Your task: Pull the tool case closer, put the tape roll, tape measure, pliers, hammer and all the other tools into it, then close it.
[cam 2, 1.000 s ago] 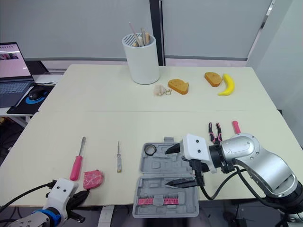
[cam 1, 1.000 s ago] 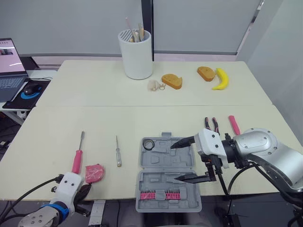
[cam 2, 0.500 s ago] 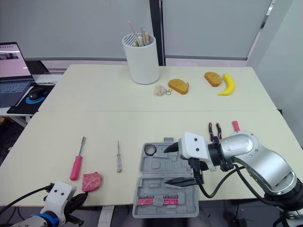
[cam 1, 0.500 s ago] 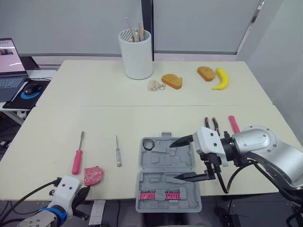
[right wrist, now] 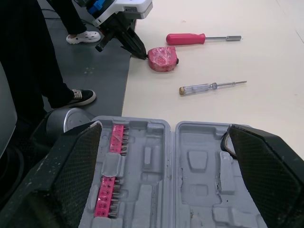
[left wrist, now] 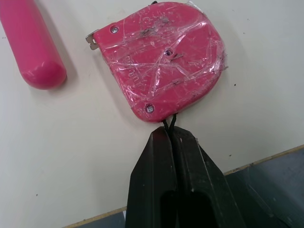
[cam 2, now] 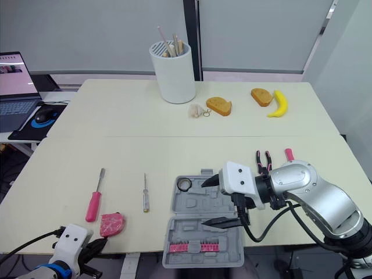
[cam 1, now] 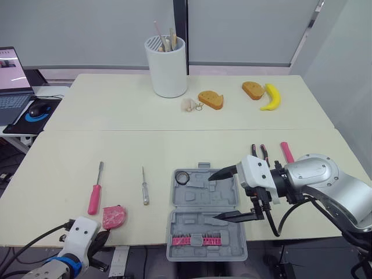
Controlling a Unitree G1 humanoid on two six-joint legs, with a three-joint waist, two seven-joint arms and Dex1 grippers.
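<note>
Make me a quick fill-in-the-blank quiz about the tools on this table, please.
1. The grey tool case lies ____, both halves flat.
2. The black tape roll already sits inside the ____.
3. The tape measure just ahead of the left tool is coloured ____.
4. The pliers lie outside the case, on the robot's ____ side.

Missing words: open; tool case; pink; right.
</note>
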